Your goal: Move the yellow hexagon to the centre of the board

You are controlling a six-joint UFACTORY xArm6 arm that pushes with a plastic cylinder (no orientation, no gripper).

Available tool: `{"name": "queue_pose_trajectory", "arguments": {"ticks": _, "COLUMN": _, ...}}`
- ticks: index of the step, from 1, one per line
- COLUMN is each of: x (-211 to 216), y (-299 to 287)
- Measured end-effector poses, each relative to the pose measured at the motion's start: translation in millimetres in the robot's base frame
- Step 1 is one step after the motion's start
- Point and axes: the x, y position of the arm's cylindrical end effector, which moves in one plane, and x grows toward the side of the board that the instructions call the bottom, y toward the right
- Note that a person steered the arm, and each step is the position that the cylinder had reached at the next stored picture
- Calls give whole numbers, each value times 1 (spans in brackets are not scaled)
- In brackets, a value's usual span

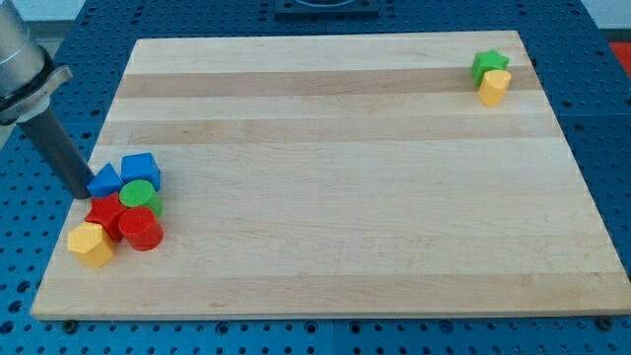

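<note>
No jaws fitted; bare rod, my tip [81, 191] touching blue block [105, 181], view's left edge. Yellow hexagon [91, 245] at cluster's bottom-left, touching red block [106, 214]. Advise: approach hexagon from left-below, push right-upward, avoid red cylinder [140, 229]

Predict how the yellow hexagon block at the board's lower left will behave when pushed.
The yellow hexagon block looks flat-based and squat, so it would probably slide, not roll. It touches the red block, so a careless push may drag neighbours along.
</note>
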Motion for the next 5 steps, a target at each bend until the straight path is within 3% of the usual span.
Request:
{"name": "queue_pose_trajectory", "arguments": {"ticks": 2, "x": 67, "y": -1}}
{"name": "queue_pose_trajectory", "arguments": {"ticks": 4, "x": 75, "y": 3}}
{"name": "queue_pose_trajectory", "arguments": {"ticks": 5, "x": 90, "y": 38}}
